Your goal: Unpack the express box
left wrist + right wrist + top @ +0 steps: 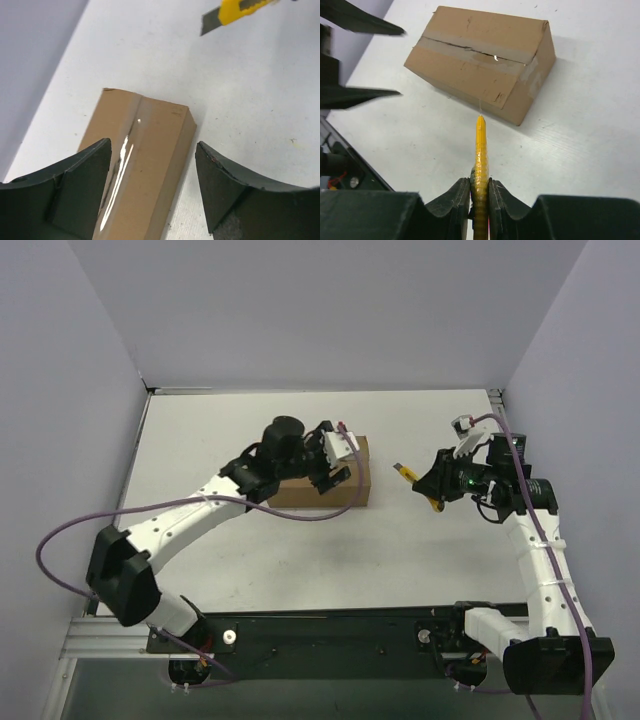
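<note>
**A:** Which way did the express box lie?

**B:** Flat on the table, about the middle and a little toward the back wall. Its long axis ran left to right, roughly parallel to the near edge. The taped centre seam followed that same line (glare sat on the tape in the left wrist view), and the flaps were down. From the right wrist camera the express box showed a dark ragged line along part of the seam.

**A:** And the grippers?

**B:** The left gripper hung over the right-hand part of the box top, jaws spread wide and holding nothing. In its own view the express box showed between its two fingers. Whether either finger touched the cardboard, I couldn't tell. The right gripper was clamped tight on a yellow utility knife. The blade was out and aimed at the box's right end, near it but apart.

**A:** How much room was there to move?

**B:** Bare table lay in front of the box and behind it, with a strip between its right end and the blade. The box stood well apart from the side walls and the back one. The left arm's purple cable curved just in front of the near face.
</note>
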`<action>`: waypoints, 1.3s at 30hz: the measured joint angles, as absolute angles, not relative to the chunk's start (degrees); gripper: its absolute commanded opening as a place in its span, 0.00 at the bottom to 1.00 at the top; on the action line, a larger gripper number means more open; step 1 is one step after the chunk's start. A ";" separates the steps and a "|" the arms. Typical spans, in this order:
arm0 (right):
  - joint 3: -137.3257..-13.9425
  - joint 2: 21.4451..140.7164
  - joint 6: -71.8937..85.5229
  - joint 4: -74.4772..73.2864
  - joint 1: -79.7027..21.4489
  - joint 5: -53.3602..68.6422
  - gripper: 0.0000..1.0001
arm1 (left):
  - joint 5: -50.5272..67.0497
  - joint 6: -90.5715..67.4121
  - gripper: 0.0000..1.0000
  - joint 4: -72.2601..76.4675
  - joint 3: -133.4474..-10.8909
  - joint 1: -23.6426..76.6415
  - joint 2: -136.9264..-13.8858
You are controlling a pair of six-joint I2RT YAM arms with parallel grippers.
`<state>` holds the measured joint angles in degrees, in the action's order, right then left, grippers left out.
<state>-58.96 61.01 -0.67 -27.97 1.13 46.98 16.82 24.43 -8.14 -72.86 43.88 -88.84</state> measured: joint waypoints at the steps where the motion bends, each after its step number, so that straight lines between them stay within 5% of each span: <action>1: -60.05 60.40 -2.28 -29.30 0.82 45.74 0.00 | 17.65 23.97 0.72 -8.43 -72.42 42.98 -86.04; 3: -61.89 59.75 -4.80 -32.27 0.43 43.00 0.00 | 19.40 23.00 0.64 -9.28 -71.83 39.92 -81.47; 8: -63.99 59.68 -6.35 -37.98 -0.47 38.26 0.00 | 24.21 22.46 0.68 -10.68 -73.89 26.70 -80.97; 19: -62.48 61.78 -13.85 -41.60 -8.34 32.47 0.00 | 24.95 14.81 0.63 -18.20 -109.16 15.92 -122.45; 25: -61.47 69.71 -17.63 -40.16 -16.34 29.87 0.00 | 28.62 14.41 0.64 -25.32 -122.39 12.03 -134.43; 33: -64.34 85.69 -16.34 -34.72 -25.36 27.27 0.00 | 36.18 20.03 0.62 -34.26 -123.68 12.34 -135.81; 39: -77.45 100.25 -13.39 -34.28 -23.64 23.09 0.00 | 40.73 29.56 0.55 -41.21 -111.37 12.12 -130.52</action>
